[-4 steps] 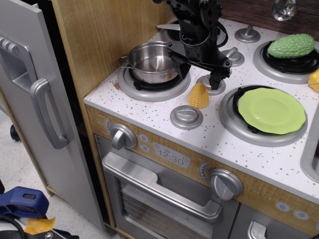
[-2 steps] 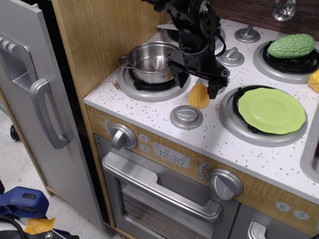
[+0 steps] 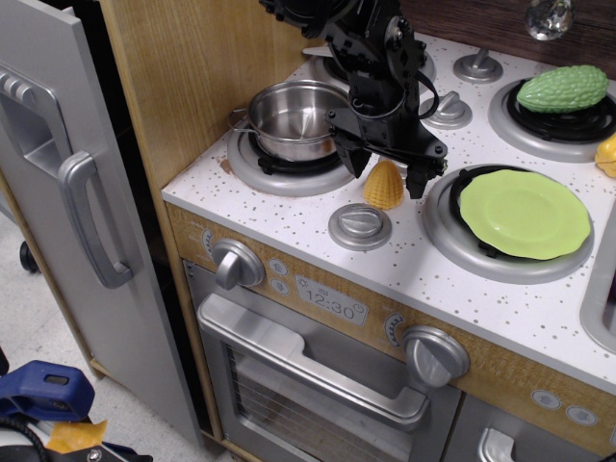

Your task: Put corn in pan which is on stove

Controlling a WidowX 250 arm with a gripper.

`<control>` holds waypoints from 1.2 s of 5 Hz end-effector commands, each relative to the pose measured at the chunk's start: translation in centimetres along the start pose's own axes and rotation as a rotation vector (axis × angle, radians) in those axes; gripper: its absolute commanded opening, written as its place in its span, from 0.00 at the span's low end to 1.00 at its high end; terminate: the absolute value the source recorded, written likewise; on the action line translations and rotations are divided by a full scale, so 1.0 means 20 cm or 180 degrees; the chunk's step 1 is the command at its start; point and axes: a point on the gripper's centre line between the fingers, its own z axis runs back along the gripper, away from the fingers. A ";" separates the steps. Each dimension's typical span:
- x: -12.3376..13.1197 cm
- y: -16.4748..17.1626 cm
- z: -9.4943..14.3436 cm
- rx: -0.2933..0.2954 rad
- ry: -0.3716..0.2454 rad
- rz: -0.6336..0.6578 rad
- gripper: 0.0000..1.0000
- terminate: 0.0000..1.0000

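While the arm reaches down, its fingers (image 3: 384,163) straddle the corn (image 3: 384,186), spread, gripping nothing

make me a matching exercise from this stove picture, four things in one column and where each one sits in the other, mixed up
Things:
1. small yellow cone-shaped toy corn
2. shiny round steel pan
3. flat lime-green plate
4. bumpy green toy vegetable

Places:
A. on the front right burner
B. on the white speckled stove top, between the fingers of the robot's black hand
C. on the back right burner
D. on the front left burner

Pairs: 1-B, 2-D, 3-A, 4-C
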 end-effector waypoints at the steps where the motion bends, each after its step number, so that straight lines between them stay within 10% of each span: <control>1: 0.03 -0.01 0.00 -0.0042 -0.0169 0.0048 1.00 0.00; 2: 0.04 0.01 -0.03 -0.0088 -0.0160 0.0094 0.00 0.00; 6: 0.20 0.11 0.29 0.0306 -0.0013 -0.0237 0.00 0.00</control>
